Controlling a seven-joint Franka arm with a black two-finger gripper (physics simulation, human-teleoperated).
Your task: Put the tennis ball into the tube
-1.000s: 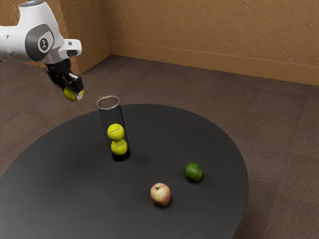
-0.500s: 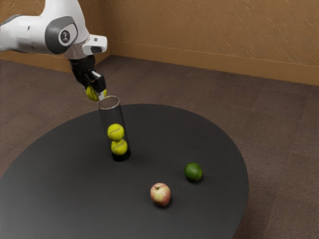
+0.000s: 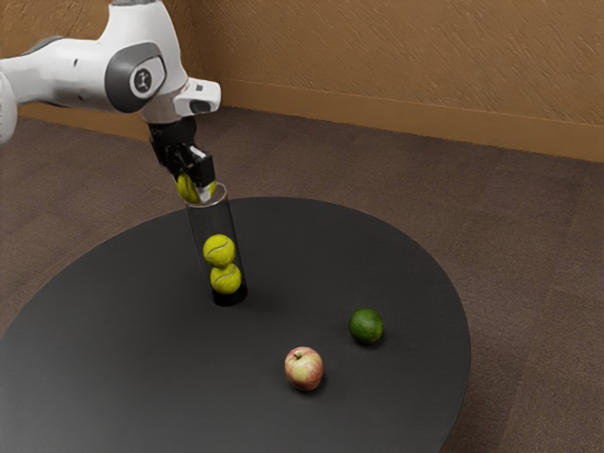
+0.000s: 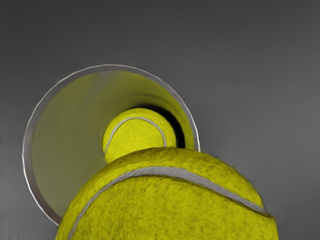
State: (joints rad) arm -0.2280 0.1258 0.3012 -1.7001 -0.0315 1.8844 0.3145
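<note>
Indoor room, home or office unclear: a rough-textured, orange-brown wall [image 3: 396, 47] with a matching baseboard [image 3: 377, 116], dark brown carpet-like floor [image 3: 533, 255], and a round, smooth black worktop [image 3: 142, 349] with a curved edge.

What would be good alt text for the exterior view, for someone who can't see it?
A robot arm's fingers hold a tennis ball at the rim of a clear upright tube with two more balls stacked inside. The tube stands on a round black table, along with an apple and a green fruit.
</note>
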